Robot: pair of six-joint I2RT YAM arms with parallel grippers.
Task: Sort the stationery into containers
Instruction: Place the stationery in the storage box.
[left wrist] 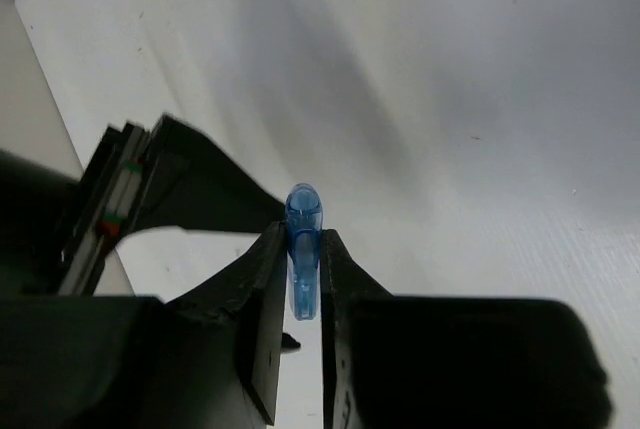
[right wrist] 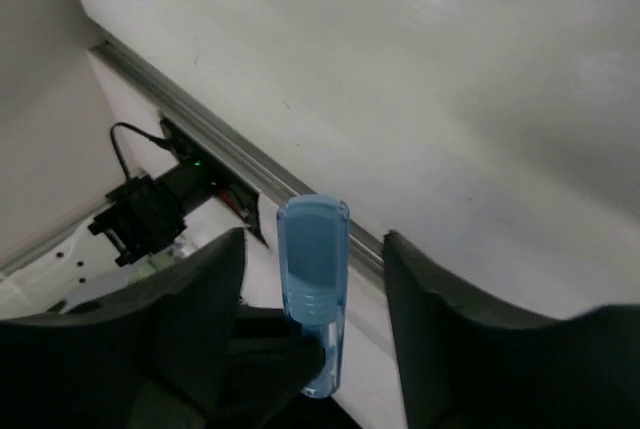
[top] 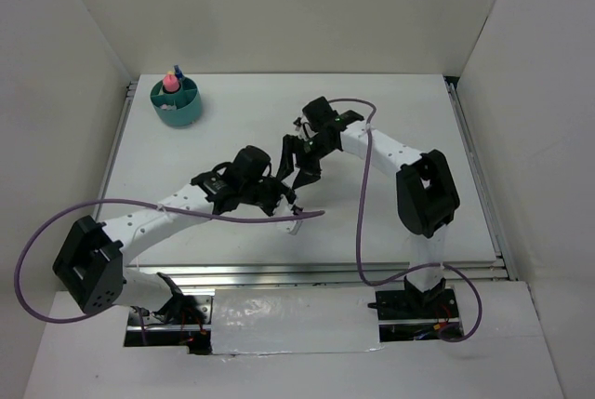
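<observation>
Pinching the small blue piece (left wrist: 303,207) far from the teal tub (top: 181,118), the left gripper (left wrist: 305,241) is likely risking a slip on smooth plastic; the right gripper (right wrist: 315,241) is gaping.

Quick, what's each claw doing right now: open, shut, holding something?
Left gripper: shut on the small translucent blue plastic piece.
Right gripper: open, straddling that piece without touching it.

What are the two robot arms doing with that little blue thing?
The left hand is pinching a small see-through blue plastic piece tight. The right hand is open around it, not touching. It looks like a pass between them. The round teal plastic tub sits far off to the left.
</observation>
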